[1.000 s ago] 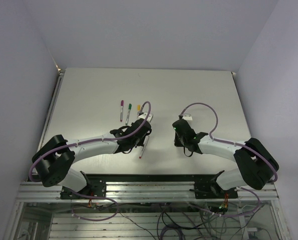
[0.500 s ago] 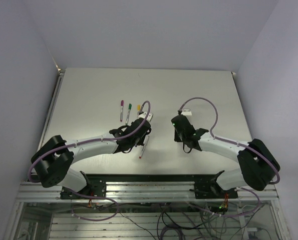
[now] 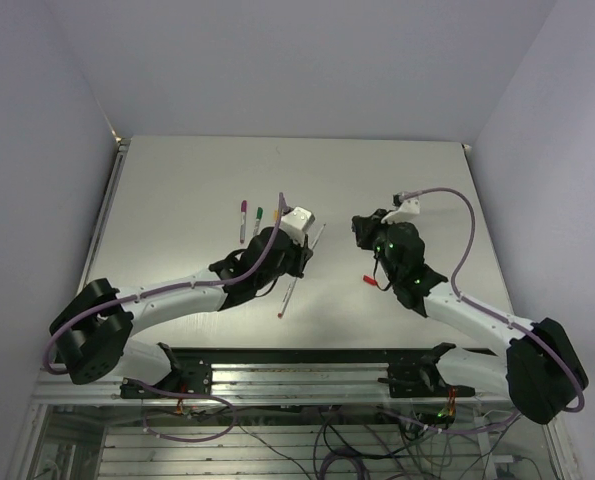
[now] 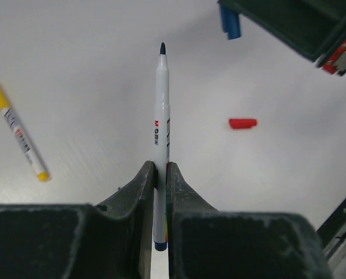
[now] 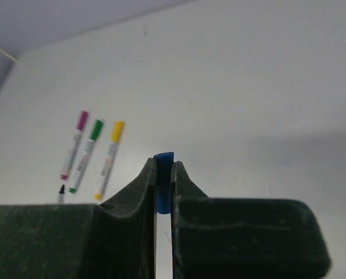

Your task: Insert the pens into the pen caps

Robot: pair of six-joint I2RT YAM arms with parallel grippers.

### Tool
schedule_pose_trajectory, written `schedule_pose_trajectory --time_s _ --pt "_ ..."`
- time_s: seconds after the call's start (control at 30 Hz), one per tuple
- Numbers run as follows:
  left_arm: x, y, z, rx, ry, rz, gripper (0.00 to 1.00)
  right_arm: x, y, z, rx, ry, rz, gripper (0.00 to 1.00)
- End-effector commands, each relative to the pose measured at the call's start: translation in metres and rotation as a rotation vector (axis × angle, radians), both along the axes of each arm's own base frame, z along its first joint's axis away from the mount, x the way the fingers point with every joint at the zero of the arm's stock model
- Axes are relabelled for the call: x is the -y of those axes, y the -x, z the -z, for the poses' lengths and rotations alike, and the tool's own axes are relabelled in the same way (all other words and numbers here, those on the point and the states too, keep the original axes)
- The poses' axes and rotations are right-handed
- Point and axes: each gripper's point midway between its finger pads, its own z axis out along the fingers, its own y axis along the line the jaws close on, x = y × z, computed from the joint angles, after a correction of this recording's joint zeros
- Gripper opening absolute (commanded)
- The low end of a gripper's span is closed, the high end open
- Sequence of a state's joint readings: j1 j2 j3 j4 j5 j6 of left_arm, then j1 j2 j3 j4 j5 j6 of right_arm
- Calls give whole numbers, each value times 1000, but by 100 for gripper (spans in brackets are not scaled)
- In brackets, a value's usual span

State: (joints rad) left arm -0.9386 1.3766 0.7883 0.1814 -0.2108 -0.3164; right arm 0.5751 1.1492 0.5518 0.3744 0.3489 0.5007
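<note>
Landmark: small red plastic cap (image 3: 370,281), loose on white table (image 3: 177,180).
- Far left of it, we saw three slim grey-white pens in a row: purple-capped pen (image 3: 243,220), green-capped pen (image 3: 257,222), yellow-capped pen (image 5: 109,157).
- Nearer, left of it: left gripper (image 4: 161,168) was clenched on uncapped white pen with dark blue tip (image 4: 161,110).
- Below-left of it: bare red-tipped pen (image 3: 288,295) lay flat.
- Just above it: right gripper (image 5: 163,165) was grasping stubby blue plastic cap (image 5: 163,174).
</note>
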Motion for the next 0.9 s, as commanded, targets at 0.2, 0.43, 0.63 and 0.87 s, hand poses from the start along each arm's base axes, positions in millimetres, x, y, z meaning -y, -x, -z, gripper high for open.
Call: schedule_pose_trajectory --time_s 0.2,0.43,0.63,0.87 --pt "47 14 -51 124 272 222 7 -5 17 -84 386 -301 -82 0" --pt "55 20 -55 121 315 269 7 -3 27 -98 443 -369 -98 0" --pt "58 23 -59 125 341 284 7 -4 30 -104 473 -420 -111 0" --pt "58 20 -58 126 332 276 7 -7 32 -107 482 -438 -129 0"
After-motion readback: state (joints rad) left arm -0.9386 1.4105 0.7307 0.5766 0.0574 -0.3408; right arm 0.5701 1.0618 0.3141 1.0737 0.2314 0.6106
